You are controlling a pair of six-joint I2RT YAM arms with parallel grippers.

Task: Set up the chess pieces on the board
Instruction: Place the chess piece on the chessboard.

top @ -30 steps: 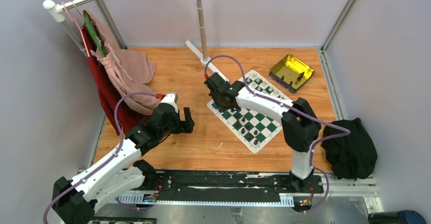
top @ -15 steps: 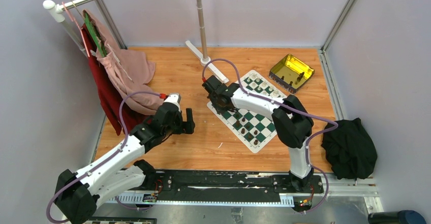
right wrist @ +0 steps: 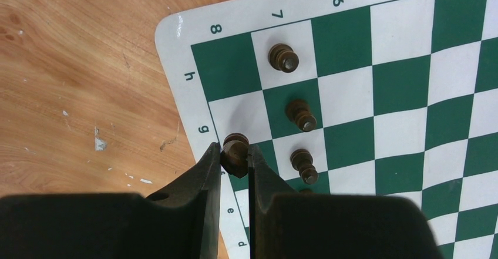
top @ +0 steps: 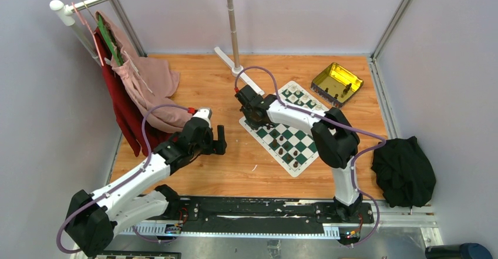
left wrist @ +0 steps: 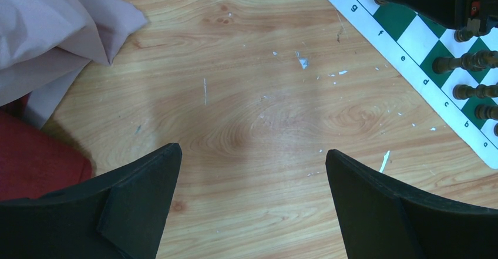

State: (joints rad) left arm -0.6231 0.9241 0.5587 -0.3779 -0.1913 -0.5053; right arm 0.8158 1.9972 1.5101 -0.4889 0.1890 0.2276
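Right gripper [right wrist: 235, 160] is clamped on a dark piece [right wrist: 235, 146] right at the edge of the board [right wrist: 399, 83], in row 8 around the g/f squares, can't really tell if it's touching down or just above. Three dark pawns [right wrist: 300, 115] stand upright next door in row 7. Left gripper [left wrist: 251, 153] hangs over the bare wood table [left wrist: 264, 94] just off the board's lettered edge, jaws spread wide apart.

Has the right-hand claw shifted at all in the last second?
Yes. The right gripper, holding a dark chess piece, crept slightly left toward the board's left corner.
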